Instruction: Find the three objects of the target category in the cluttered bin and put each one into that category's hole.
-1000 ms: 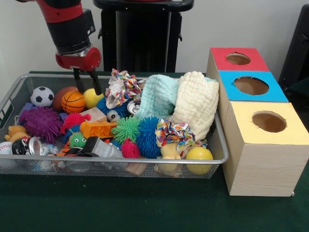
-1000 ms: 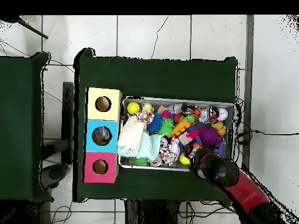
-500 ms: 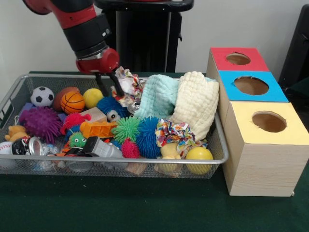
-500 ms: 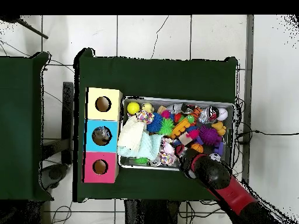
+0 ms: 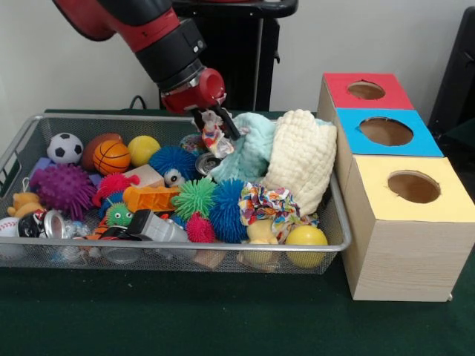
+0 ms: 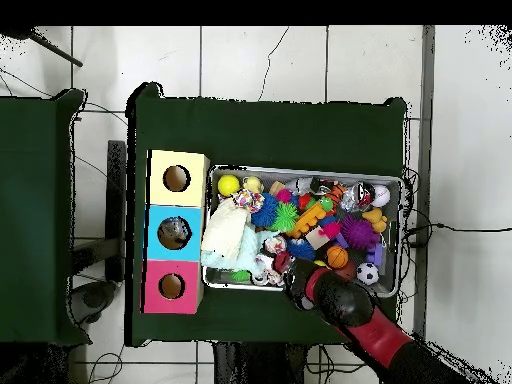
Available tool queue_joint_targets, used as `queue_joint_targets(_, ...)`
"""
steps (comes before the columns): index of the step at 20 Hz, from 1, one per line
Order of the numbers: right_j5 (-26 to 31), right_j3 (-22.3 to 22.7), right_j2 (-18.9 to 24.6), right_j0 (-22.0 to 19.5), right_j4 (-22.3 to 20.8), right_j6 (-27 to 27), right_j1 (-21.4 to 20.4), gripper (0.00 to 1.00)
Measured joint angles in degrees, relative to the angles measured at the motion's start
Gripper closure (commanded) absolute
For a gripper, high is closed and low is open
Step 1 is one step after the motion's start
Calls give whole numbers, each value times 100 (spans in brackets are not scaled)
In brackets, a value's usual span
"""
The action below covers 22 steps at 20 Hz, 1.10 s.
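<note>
The silver wire-mesh bin is full of toys, balls and cloths; it also shows in the overhead view. My gripper hangs over the bin's far middle, shut on a bunched multicoloured patterned cloth lifted a little above the pile. In the overhead view the gripper is at the bin's far edge. A mint cloth and a cream cloth lie right of the gripper. A second patterned cloth lies at the front right.
Three wooden boxes with holes stand right of the bin: red top, blue top, yellow top. In the bin are a soccer ball, a basketball, a purple spiky ball and a yellow ball.
My gripper moved right across the bin's far side, closed on the patterned cloth and carried it along toward the mint cloth.
</note>
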Motion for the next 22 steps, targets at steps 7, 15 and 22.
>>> queue_joint_targets(7, -289, 8, 185, -12, 2, 0, 263, 0)
queue_joint_targets(15, -663, 9, 335, -130, -7, 0, 589, 0)
queue_joint_targets(22, -1616, -113, 526, -380, -432, 0, 1678, 0)
